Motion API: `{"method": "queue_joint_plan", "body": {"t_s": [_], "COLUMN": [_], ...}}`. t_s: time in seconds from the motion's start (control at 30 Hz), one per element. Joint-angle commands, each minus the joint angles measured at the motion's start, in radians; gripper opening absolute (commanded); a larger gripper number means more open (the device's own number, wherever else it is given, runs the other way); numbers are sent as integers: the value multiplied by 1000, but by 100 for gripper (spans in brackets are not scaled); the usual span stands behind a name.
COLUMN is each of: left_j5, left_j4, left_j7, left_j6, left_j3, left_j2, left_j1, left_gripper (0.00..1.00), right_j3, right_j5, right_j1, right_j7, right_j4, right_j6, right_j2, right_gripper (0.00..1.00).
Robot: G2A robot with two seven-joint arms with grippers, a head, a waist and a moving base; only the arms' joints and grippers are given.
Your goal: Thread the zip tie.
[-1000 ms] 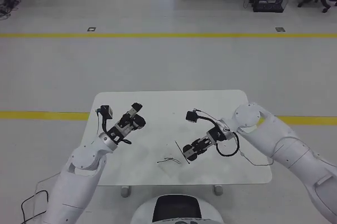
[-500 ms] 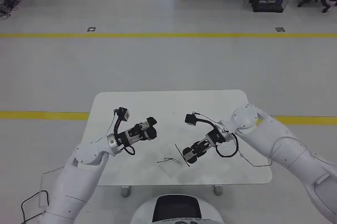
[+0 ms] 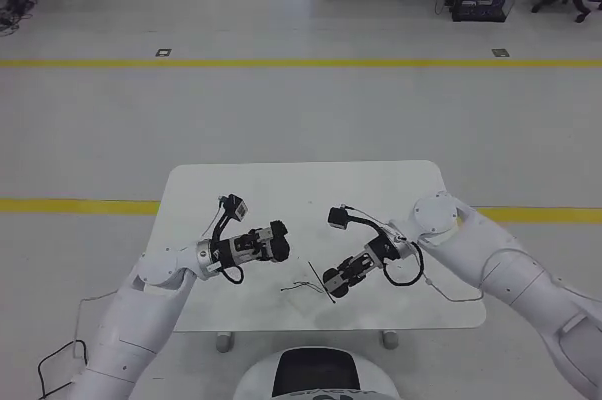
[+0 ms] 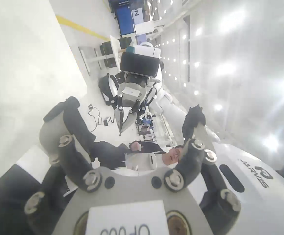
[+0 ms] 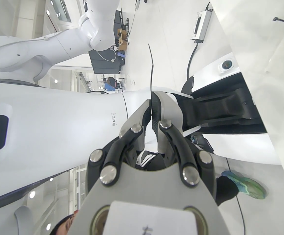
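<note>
Robot lab hall, yellow floor lines (image 3: 301,63)

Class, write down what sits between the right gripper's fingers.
A thin black zip tie is pinched between the fingers of the right gripper, with its free length sticking out past the tips. The stretch clamped between the fingers is covered.

A white table (image 3: 281,180) with rounded corners is standing in the middle of the frame. A black zip tie (image 3: 301,288) is lying near its lower edge.
</note>
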Motion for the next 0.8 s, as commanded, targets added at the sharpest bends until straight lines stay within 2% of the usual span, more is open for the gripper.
{"method": "queue_joint_plan", "body": {"t_s": [0.0,0.03,0.1,0.13,0.27,0.37,0.5,0.53,0.77], "left_j5": [12,10,36,43,43,81,76,88,91], "left_j4": [12,15,22,23,23,9,-3,-8,-9], "left_j7": [14,16,37,40,40,64,94,122,124], "left_j6": [-1,-4,-46,-52,-52,-51,-31,-40,-38], "left_j3": [13,16,15,15,15,28,40,36,38], "left_j2": [0,0,2,2,2,4,5,6,6], "left_j1": [-7,-9,-14,-14,-14,-12,-5,-4,-4], "left_gripper": [100,100,100,100,100,100,100,100,100], "right_j3": [-9,-12,-12,-12,-12,-11,7,11,11], "right_j5": [5,9,10,10,10,3,-10,-23,-23], "right_j1": [5,8,9,9,9,0,-15,-14,-14], "right_j7": [0,0,0,0,0,-23,-41,-46,-46], "right_j4": [6,8,8,8,8,7,9,12,12], "right_j6": [0,0,0,0,0,6,14,18,18], "right_j2": [-2,-3,-3,-3,-3,-4,-4,-4,-4], "right_gripper": [0,0,0,0,0,0,0,0,0]}}
